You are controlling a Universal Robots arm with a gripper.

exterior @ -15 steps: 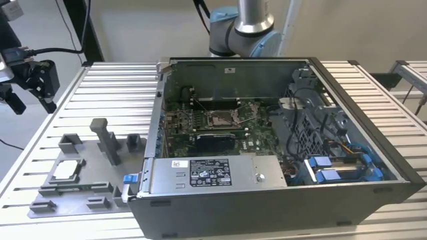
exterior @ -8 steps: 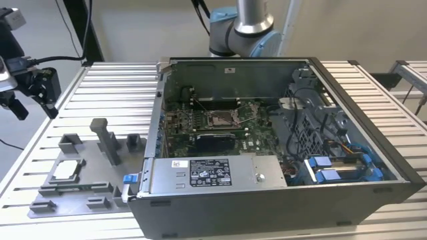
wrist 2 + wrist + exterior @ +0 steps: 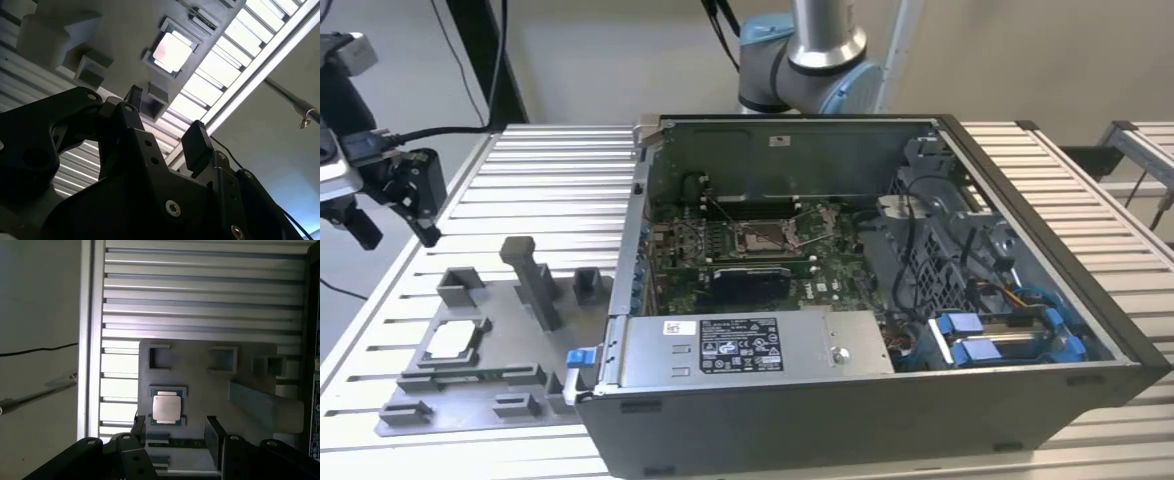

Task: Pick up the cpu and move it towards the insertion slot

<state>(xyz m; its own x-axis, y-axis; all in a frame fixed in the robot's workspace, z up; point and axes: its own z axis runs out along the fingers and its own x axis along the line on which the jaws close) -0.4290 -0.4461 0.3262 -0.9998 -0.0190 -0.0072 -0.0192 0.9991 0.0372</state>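
My exterior view looks down from high over the bench (image 3: 520, 170), taking in the open case (image 3: 854, 430) and grey tray (image 3: 507, 345). Both wrist views sit close, looking past the fingers (image 3: 212, 435) at that tray; all 3 share it.

Silver metal tube arm (image 3: 825, 30) with pale blue rounded joint caps (image 3: 769, 30); matte black angular gripper (image 3: 174, 426) with two flat rectangular fingers (image 3: 211, 436), small socket-head screws (image 3: 173, 208) sunk in its body, and a black cable (image 3: 447, 131) at the wrist
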